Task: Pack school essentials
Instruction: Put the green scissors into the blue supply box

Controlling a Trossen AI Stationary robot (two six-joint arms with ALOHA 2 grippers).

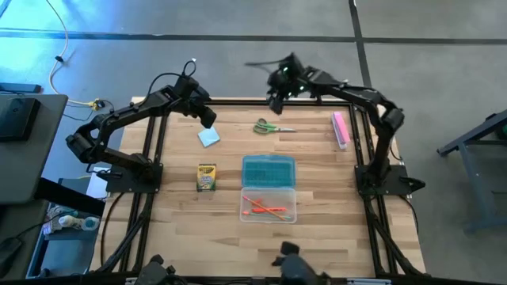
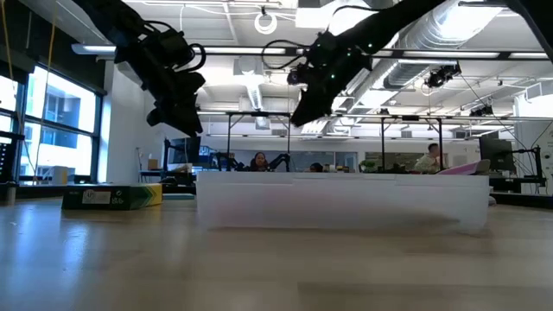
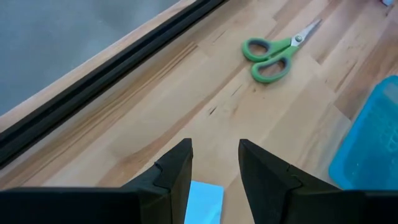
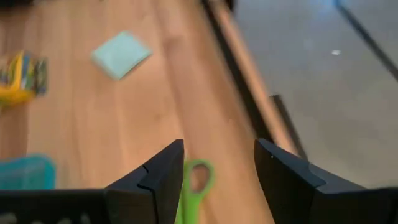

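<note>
While the left hand [image 1: 207, 119] hovers released above the light-blue square pad [image 1: 209, 137], the right hand [image 1: 276, 101], also released, hangs over the green-handled scissors [image 1: 269, 127].

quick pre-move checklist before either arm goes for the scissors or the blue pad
1. Left gripper open, above the light-blue square pad: ok.
2. Right gripper open, over the green-handled scissors: ok.
3. Scissors lying flat on the wooden table, apart from other things: ok.
4. Clear plastic case open, its teal lid folded back: ok.
5. Orange and red pens already in the case: ok.
6. Yellow-green crayon box packed: not ok, on the table.
</note>
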